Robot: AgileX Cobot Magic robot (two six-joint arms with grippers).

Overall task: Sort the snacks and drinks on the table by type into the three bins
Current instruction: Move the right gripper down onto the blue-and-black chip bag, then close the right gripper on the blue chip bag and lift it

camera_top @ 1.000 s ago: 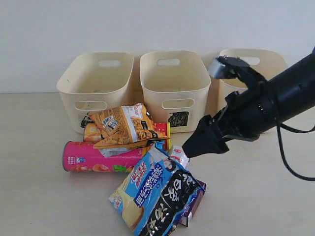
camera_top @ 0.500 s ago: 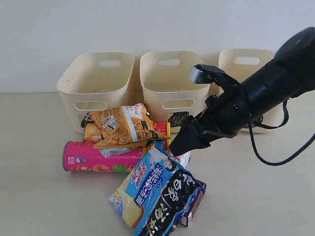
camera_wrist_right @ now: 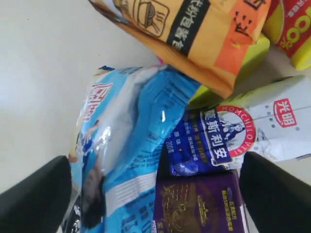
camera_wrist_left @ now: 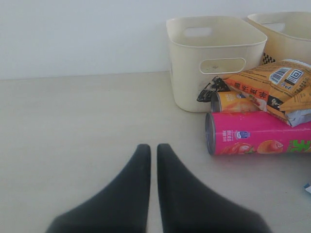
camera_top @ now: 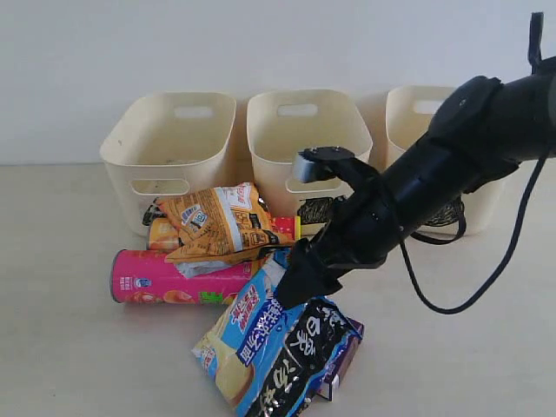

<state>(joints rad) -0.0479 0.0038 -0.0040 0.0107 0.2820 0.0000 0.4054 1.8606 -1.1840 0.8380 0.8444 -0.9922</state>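
My right gripper (camera_top: 300, 282) hangs open just above the pile, its jaws spread wide over the blue/black/white bag (camera_top: 278, 347) and both cartons. The right wrist view shows that gripper (camera_wrist_right: 153, 162) with the blue-and-white carton (camera_wrist_right: 228, 141) and the dark purple carton (camera_wrist_right: 199, 204) between its fingers, held by neither. The orange bag (camera_top: 217, 221) lies on the pink tube (camera_top: 174, 276) and yellow tube (camera_top: 161, 233). Three cream bins (camera_top: 169, 148) (camera_top: 304, 148) (camera_top: 434, 113) stand behind. My left gripper (camera_wrist_left: 153, 148) is shut and empty over bare table, apart from the pink tube (camera_wrist_left: 257, 138).
The beige table (camera_top: 69, 347) runs bare to the left and front of the pile. A white wall stands close behind the bins. The right arm's black cable (camera_top: 452, 304) loops over the table on the right.
My right arm has swung left and down from in front of the right bin to just over the bag and cartons. The snacks and left gripper have not moved.
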